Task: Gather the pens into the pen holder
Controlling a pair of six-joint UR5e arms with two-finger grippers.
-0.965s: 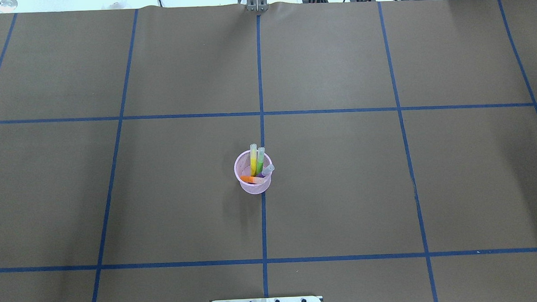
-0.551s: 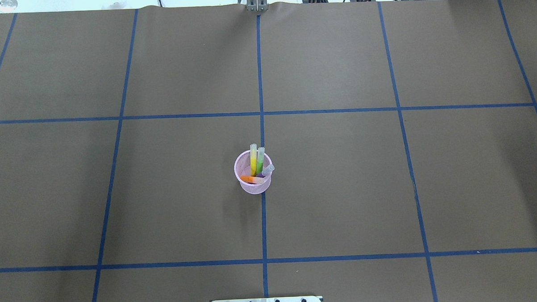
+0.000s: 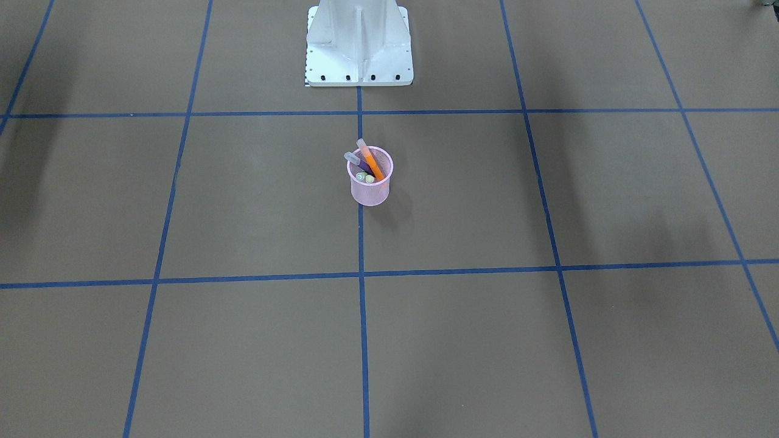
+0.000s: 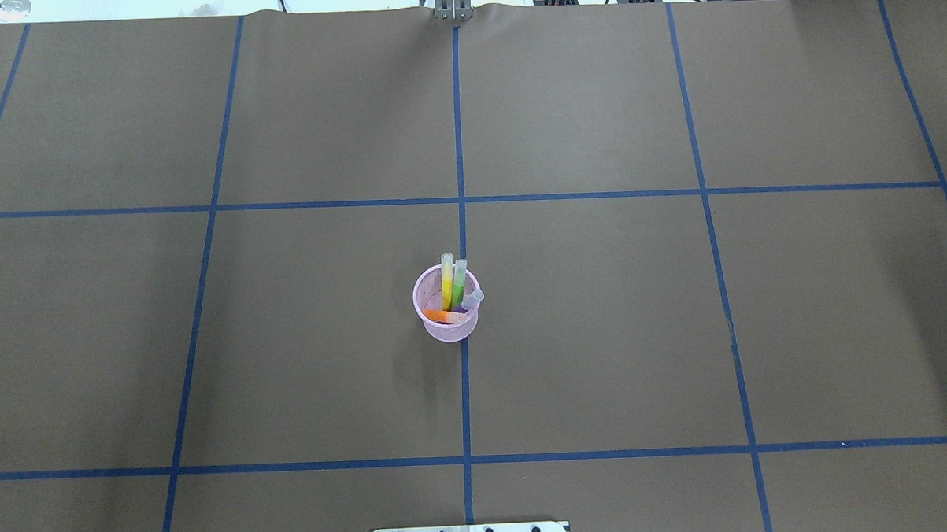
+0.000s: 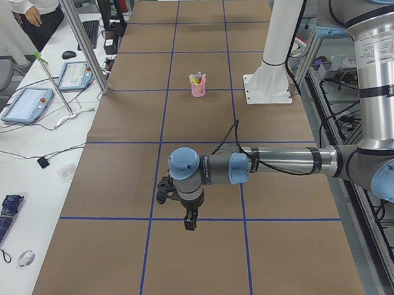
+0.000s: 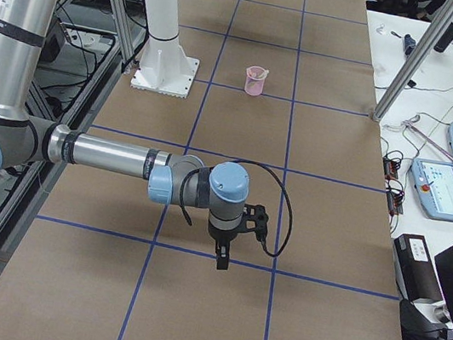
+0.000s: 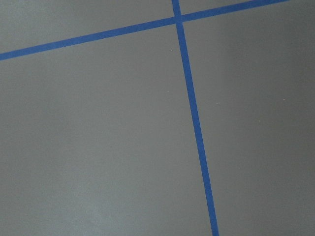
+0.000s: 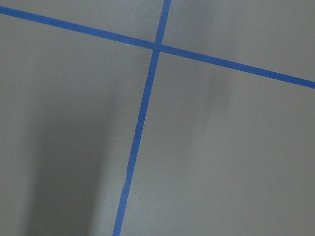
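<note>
The pale pink mesh pen holder (image 4: 447, 331) stands upright near the table's middle, on a blue tape line; it also shows in the front view (image 3: 370, 192). Inside it lean the yellow pen (image 4: 446, 283), green pen (image 4: 458, 286), purple pen (image 4: 472, 299) and orange pen (image 4: 444, 317). No pen lies on the table. My left gripper (image 5: 190, 222) shows only in the left side view, far from the holder, pointing down above the paper. My right gripper (image 6: 221, 260) shows in the right side view, and its fingertips at the top edge of the left side view, likewise far away. I cannot tell whether either is open or shut.
The robot's white base plate (image 3: 359, 58) sits behind the holder. Brown paper with blue tape lines covers the table (image 4: 602, 332). Metal posts (image 5: 83, 48) and control pendants (image 6: 443, 191) stand along the side benches. Both wrist views show only paper and tape.
</note>
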